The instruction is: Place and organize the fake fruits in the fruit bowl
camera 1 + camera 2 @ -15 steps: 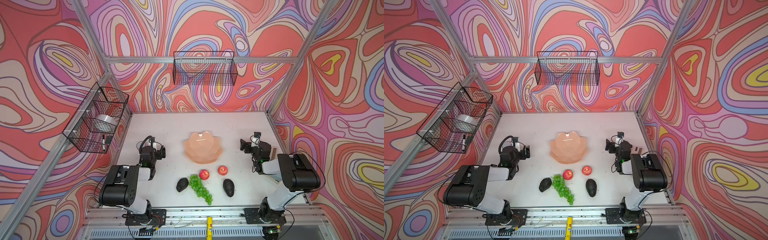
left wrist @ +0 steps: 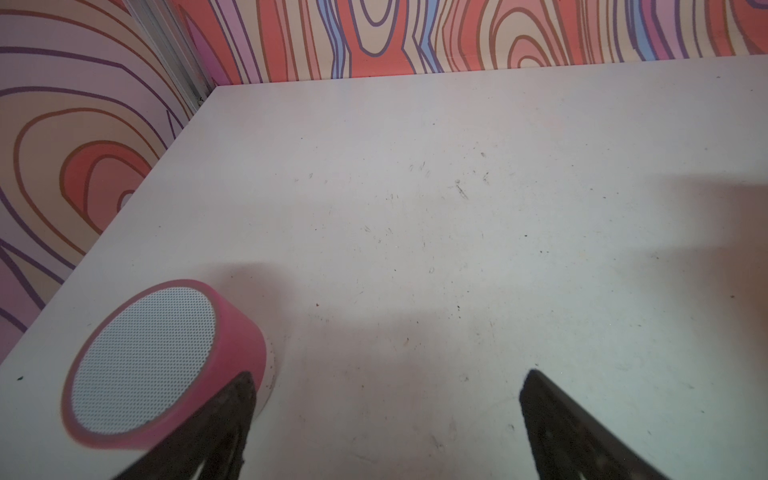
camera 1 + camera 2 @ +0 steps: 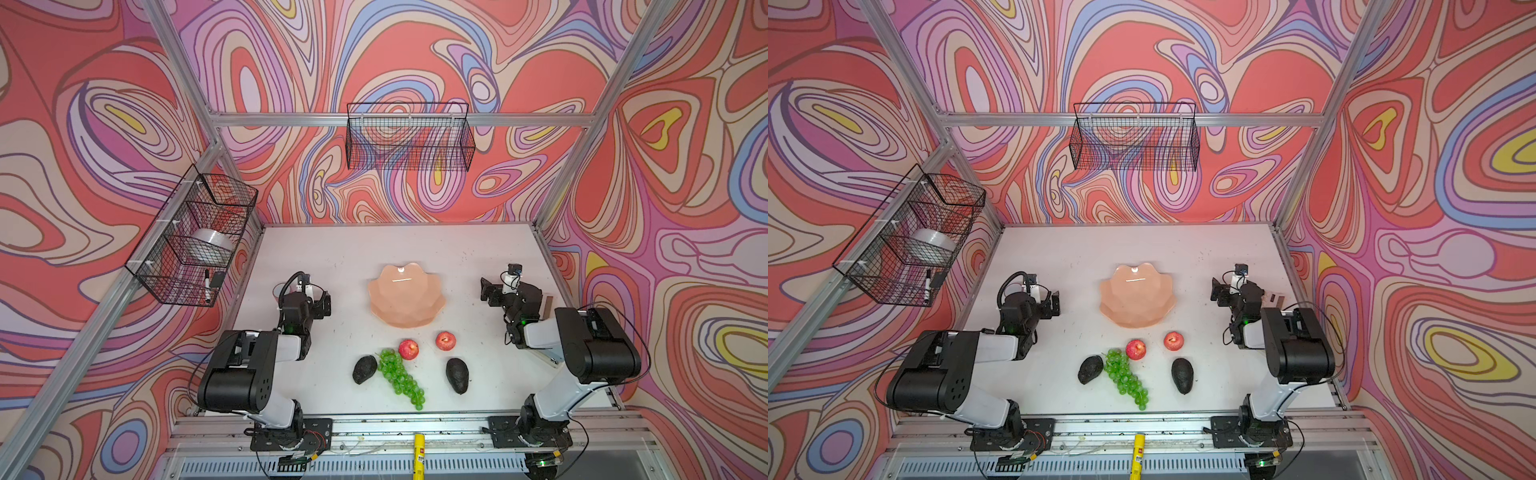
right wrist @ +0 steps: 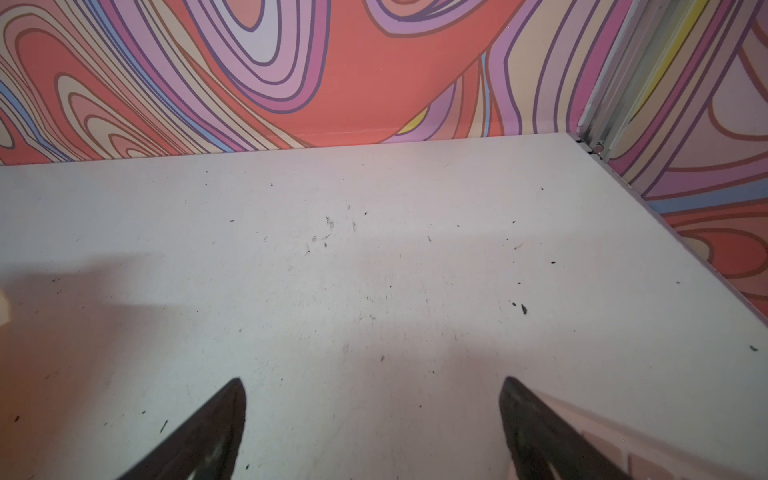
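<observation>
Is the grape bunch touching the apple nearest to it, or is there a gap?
Cannot tell. In both top views the grapes and the nearer apple meet with no bare table showing between them, but from above an overlap would look the same.

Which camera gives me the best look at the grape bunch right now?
Either top view: both top views show the whole green grape bunch lying on the table between two avocados, unobstructed. Neither wrist view shows it; they face bare table.

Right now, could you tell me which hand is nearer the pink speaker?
Left. The left hand sits right beside the pink speaker; the right hand is beyond the fruit bowl.
</observation>
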`<control>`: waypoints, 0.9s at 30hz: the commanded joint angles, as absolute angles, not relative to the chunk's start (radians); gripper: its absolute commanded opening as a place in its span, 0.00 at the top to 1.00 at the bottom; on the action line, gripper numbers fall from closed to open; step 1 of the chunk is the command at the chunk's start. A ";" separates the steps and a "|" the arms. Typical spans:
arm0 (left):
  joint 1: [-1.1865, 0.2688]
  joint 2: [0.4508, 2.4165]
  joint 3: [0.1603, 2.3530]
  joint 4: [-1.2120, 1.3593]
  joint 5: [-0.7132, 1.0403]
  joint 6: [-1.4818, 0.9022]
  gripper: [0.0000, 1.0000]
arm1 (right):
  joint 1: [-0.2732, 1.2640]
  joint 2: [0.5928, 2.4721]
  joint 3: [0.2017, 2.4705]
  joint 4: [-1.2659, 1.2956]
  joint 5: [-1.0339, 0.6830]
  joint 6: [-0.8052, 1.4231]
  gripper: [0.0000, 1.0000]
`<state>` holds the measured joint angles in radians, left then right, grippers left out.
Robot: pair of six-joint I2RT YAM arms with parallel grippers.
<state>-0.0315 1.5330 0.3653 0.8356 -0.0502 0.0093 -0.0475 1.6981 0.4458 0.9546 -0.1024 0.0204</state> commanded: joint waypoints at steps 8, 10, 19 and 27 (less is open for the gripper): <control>-0.017 1.540 0.380 0.879 -0.042 -0.004 0.00 | -0.054 1.709 0.464 0.964 -0.104 0.027 0.02; -0.017 1.538 0.376 0.887 -0.044 -0.004 0.00 | -0.054 1.705 0.460 0.973 -0.093 0.033 0.02; -0.047 1.087 0.547 0.482 -0.257 -0.302 0.00 | -0.054 1.369 0.890 0.122 0.007 0.407 0.02; -0.046 0.816 0.394 0.734 -0.080 -0.576 0.00 | -0.060 1.279 0.873 0.050 -0.364 0.520 0.02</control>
